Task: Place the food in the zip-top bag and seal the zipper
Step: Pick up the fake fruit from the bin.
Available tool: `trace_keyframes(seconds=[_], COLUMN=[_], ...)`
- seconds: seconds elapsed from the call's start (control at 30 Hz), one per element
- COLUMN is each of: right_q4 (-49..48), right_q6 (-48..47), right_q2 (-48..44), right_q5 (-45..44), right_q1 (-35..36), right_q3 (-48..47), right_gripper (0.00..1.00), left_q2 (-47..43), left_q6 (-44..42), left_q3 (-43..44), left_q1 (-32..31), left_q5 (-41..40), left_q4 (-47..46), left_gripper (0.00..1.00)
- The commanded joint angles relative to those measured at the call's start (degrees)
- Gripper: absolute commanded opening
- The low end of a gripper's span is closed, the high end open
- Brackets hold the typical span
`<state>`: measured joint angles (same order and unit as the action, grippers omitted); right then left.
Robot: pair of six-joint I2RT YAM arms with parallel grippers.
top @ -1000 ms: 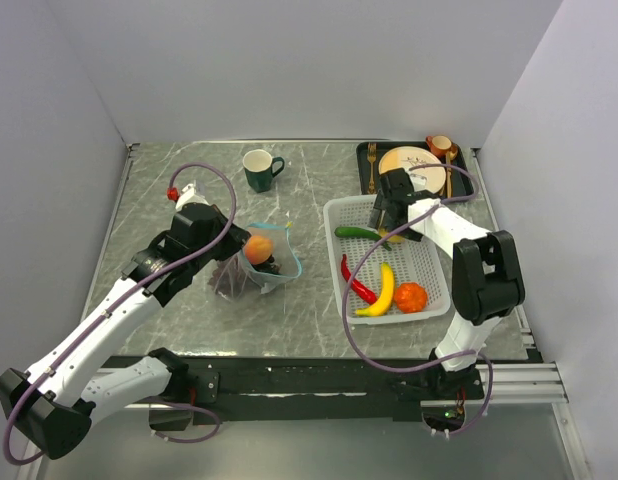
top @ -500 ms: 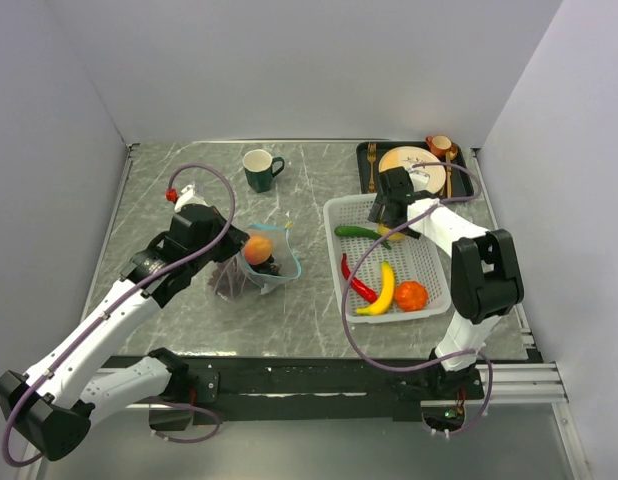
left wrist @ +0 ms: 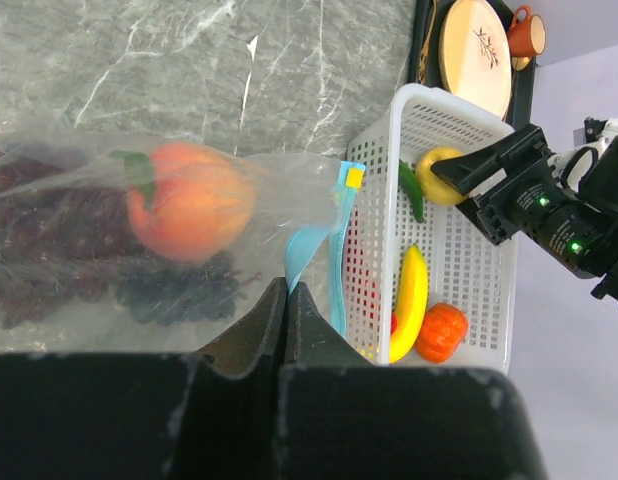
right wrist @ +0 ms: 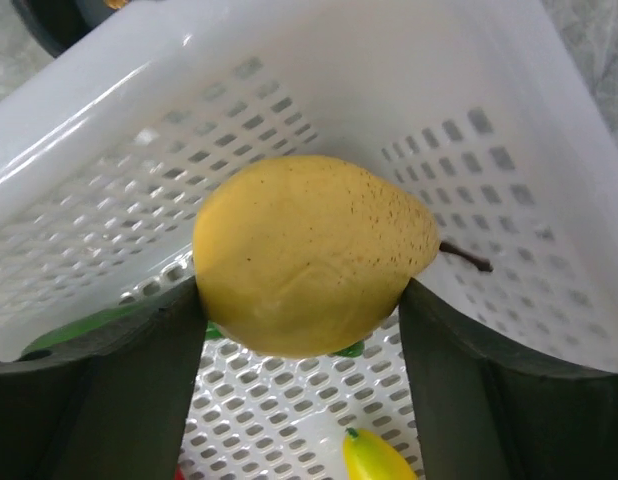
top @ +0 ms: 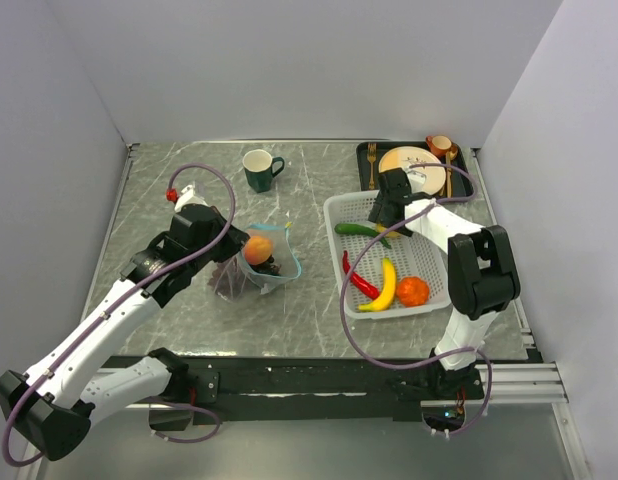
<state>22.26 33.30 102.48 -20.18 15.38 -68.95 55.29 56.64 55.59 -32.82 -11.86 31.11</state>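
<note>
Remaining at the near end of the white mesh basket [top: 332,250], lower right of the overhead view: orange [top: 413,291], yellow banana [top: 386,287], red chili [top: 357,284]. All shifted slightly up-frame with the basket over the last second.

Left of these, centre of frame: zip-top bag [top: 279,262] on the counter [top: 189,190], holding peach [top: 256,250] and dark grape bunch [top: 232,282]. Teal zipper [left wrist: 341,240] unsealed, mouth turned toward the basket. Left claw [left wrist: 286,300] pinched shut on the bag's edge, position unchanged.

Farther, upper half of the basket: green pepper [top: 355,231], lying flat. Right claw [top: 386,218] closing on the yellow pear [right wrist: 309,250]. Change noted: the claw has drawn up-frame since a second ago, the fruit coming with it and still down in the basket. Judged meaning: pick under way, third item next to travel left to the bag mouth; four pieces then outstanding, seal not yet due.

Farthest, upper edge of the counter: green mug [top: 259,168]; dark tray [top: 363,160] with cream plate [top: 412,160].
</note>
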Motion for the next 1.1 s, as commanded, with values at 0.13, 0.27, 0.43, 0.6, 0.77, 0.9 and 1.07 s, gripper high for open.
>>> trace_keyframes(seconds=[0.13,0.27,0.43,0.6,0.77,0.9,1.07], right_q4=[-2.3,-3.6,-3.3,-3.8,-5.1,-3.7,-1.2], right_q6=[-1.2,-2.2,-3.1,-3.6,-2.0,-1.6,-0.2], right_q2=[-2.1,-5.6,-10.2,-18.3,-25.2,-30.0,-33.5], right_q5=[4.2,5.4,7.3,9.1,12.9,14.7,16.8], right_q1=[-0.3,-0.3,-0.3,0.7,2.3,5.0,10.5], right_q3=[3.1,5.0,6.5,9.9,13.3,13.0,11.6], right_gripper=[0.53,0.45,0.43,0.44,0.44,0.43,0.43], left_q2=[-0.4,-0.6,-0.2,-0.4,-0.3,0.3,0.4], left_q6=[-0.7,-0.7,-0.7,-0.2,0.0,-0.4,-0.1], left_q3=[0.7,0.3,0.1,-0.2,-0.5,-0.1,-0.5], left_q1=[-0.1,-0.1,-0.1,-0.1,-0.1,-0.1,-0.1], left_q5=[-0.1,0.1,0.3,0.3,0.9,1.0,0.5], left_q4=[-1.3,-1.4,-1.5,-2.0,-2.4,-2.2,-3.1], left_gripper=[0.01,0.01,0.01,0.01,0.01,0.01,0.01])
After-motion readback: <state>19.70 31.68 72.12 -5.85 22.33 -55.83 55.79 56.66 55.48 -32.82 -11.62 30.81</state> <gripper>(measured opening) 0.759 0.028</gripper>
